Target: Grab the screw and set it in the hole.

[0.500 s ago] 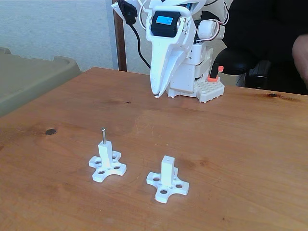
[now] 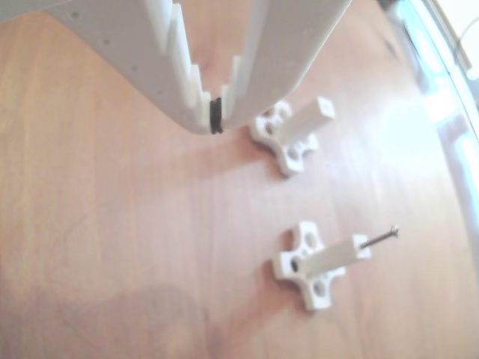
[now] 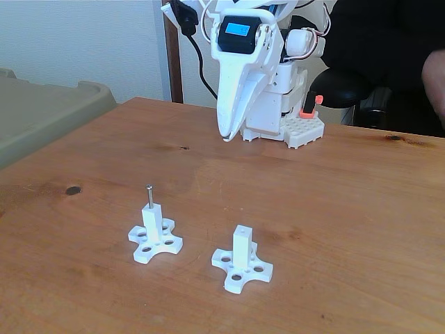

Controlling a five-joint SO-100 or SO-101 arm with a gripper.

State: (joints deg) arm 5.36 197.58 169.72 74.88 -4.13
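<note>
The screw (image 3: pixel 149 195) stands in the left post (image 3: pixel 151 221): light, slick, stiff; pinch below its head; jaws pressed together, empty

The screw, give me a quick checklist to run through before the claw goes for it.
1. Screw upright in the left post, fixed view: ok.
2. Right post's hole free: ok.
3. Claw empty: ok.
4. Claw open for the grab: not ok, it looks shut.
5. Table path between claw and screw clear: ok.
6. How firmly the screw sits in its post: cannot tell.
</note>
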